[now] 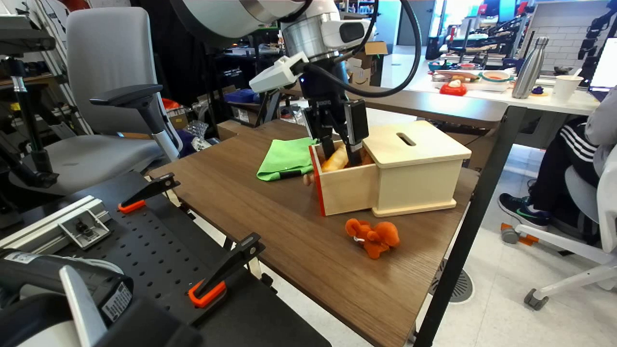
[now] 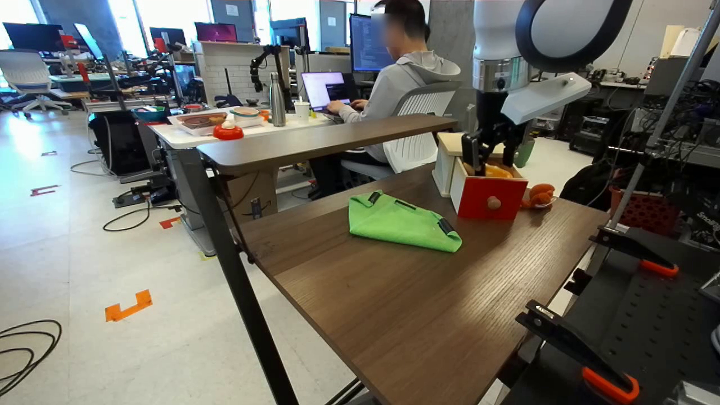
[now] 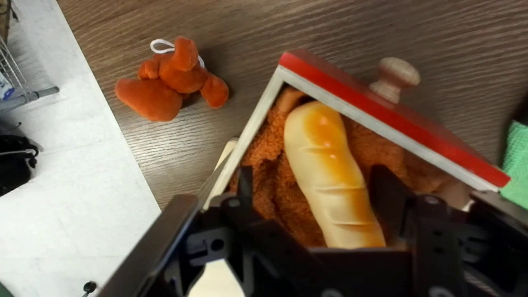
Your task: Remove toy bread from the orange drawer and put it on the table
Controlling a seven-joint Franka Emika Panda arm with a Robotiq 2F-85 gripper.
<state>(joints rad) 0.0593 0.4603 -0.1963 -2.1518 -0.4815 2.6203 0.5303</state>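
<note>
In the wrist view, the gripper (image 3: 312,180) has jaws spread at 9 and 3 o'clock; between them, the bread (image 3: 335,181) lies in the drawer (image 3: 437,143), lengthwise 11 to 5, nearer the 3 o'clock jaw.

In your wrist view, the toy bread (image 3: 330,165) looks smooth and glossy — white glints on its orange streak — over rough, fuzzy orange fabric (image 3: 266,146). At one o'clock from it, the wooden drawer (image 3: 371,119) shows you a pale wood rim, a smooth red front and a grained wooden knob (image 3: 396,76); at three, rough-textured green cloth (image 3: 517,152); at ten, a matt, velvety plush toy (image 3: 177,78). The table (image 3: 371,24) has streaky wood grain, faintly shiny toward nine. In an exterior view, at the drawer's two o'clock, your wooden box (image 1: 414,178) looks smooth.
</note>
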